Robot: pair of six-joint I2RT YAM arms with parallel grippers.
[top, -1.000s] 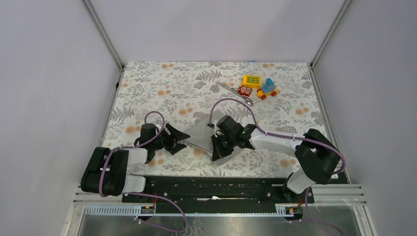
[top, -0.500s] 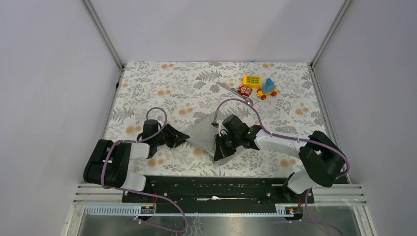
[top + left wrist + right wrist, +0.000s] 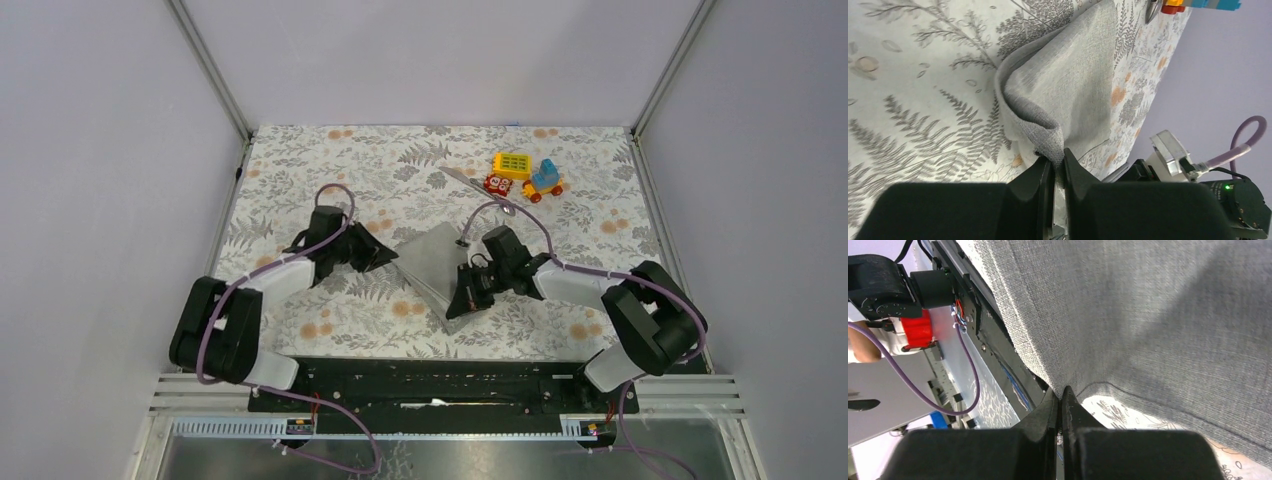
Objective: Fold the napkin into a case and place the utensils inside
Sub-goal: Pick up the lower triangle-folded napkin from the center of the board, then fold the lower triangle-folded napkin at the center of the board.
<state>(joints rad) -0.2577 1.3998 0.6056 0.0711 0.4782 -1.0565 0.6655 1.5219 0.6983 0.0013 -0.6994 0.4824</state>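
Note:
The grey napkin (image 3: pixel 435 265) lies partly folded on the floral cloth, between my two grippers. My left gripper (image 3: pixel 392 255) is shut on its left corner, and in the left wrist view the napkin (image 3: pixel 1073 85) curls up into the closed left gripper (image 3: pixel 1058 162). My right gripper (image 3: pixel 459 304) is shut on the near edge. In the right wrist view the napkin (image 3: pixel 1148 300) is drawn taut into the closed right gripper (image 3: pixel 1062 395). The silver utensils (image 3: pixel 472 184) lie together at the back, beside the toy blocks. One utensil tip (image 3: pixel 1152 10) shows in the left wrist view.
Colourful toy blocks (image 3: pixel 512 165) and a blue toy car (image 3: pixel 545 180) sit at the back right, touching the utensils. The floral tablecloth (image 3: pixel 330 170) covers the table. A black rail (image 3: pixel 430 375) runs along the near edge, with grey walls on three sides.
My left gripper has shut on the napkin's left corner and moved away and to the right with it. The right gripper moved right with the near edge. The napkin shifted right and bunched narrower.

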